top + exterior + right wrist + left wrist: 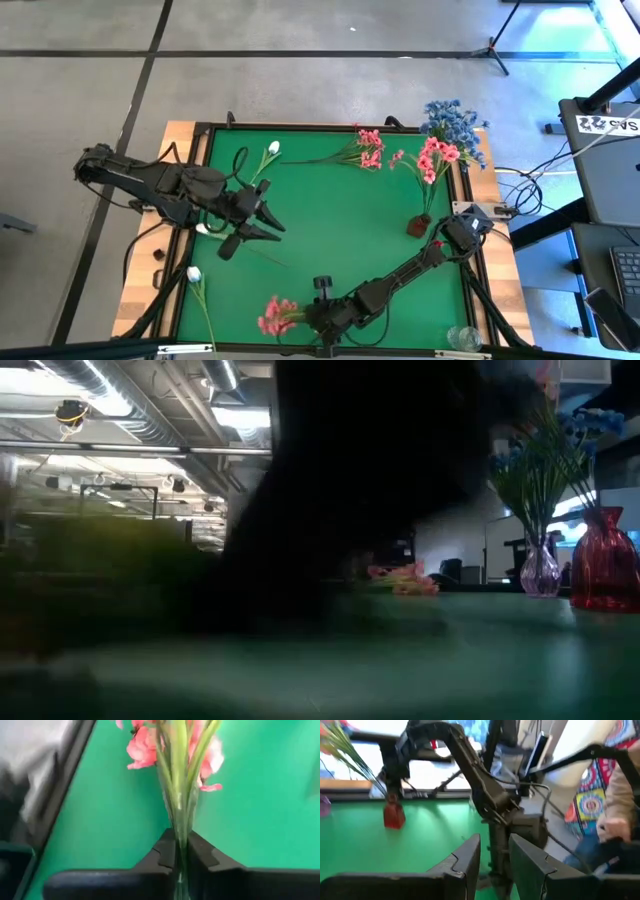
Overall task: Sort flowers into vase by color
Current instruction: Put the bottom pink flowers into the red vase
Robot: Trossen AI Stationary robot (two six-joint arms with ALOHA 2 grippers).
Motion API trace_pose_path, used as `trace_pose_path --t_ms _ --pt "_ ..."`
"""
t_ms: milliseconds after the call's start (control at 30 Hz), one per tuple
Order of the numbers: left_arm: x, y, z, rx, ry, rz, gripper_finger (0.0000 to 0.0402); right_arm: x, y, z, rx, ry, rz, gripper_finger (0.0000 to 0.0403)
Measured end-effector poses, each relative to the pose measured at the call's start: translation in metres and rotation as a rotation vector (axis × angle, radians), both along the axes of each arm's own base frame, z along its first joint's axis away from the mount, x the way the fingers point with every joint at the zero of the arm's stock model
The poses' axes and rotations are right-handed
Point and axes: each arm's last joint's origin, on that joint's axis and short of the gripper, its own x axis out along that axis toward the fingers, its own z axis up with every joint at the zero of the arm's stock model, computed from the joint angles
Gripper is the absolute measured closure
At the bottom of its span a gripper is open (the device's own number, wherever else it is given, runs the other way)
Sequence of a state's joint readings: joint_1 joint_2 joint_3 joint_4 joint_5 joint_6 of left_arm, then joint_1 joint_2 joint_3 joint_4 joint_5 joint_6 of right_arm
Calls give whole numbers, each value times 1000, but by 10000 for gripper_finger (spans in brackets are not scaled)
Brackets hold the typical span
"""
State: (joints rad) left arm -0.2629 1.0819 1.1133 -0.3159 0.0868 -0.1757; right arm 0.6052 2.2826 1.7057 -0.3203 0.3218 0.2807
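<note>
My right gripper is near the table's near edge, shut on a pink spray whose blossoms point toward the table's left. My left gripper is open and empty above the left half of the mat; a white bud lies on the mat beneath that arm. Other loose flowers lie on the mat: a white bud, a pink spray and a white bud. Pink flowers stand in a red vase. Blue flowers stand in a glass vase. My right gripper pinches the pink spray's bunched green stems between its two fingers, a short way below the blossoms. The stems run along the fingers and out past their tips. I cannot tell whether the spray is clear of the mat.
A clear glass stands at the near right corner. The mat's raised black frame borders the work area. In the left wrist view a person is beyond the table. The right arm stretches across the mat's near right part.
</note>
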Motion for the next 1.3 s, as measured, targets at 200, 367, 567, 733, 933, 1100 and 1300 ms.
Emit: trace_pose_path --t_ms 200,367,567,733,933,1100,1300 --pt "0 1 2 17 -29 -5 302 -13 -28 89 89 -209 -88 390" --pt "-5 2 7 44 -70 -17 302 -59 -76 144 153 -410 -136 389" --pt "-4 8 20 119 -224 -11 302 -147 -127 194 378 -762 -123 393" --pt "4 22 23 92 -265 60 302 -213 -164 232 434 -1021 11 394" --pt "18 43 22 75 -289 156 302 -272 -193 261 397 -1226 249 394" --pt "30 57 18 54 -284 219 302 -309 -213 265 311 -1252 323 394" --pt "33 65 14 39 -258 230 302 -338 -231 262 249 -1257 340 394"
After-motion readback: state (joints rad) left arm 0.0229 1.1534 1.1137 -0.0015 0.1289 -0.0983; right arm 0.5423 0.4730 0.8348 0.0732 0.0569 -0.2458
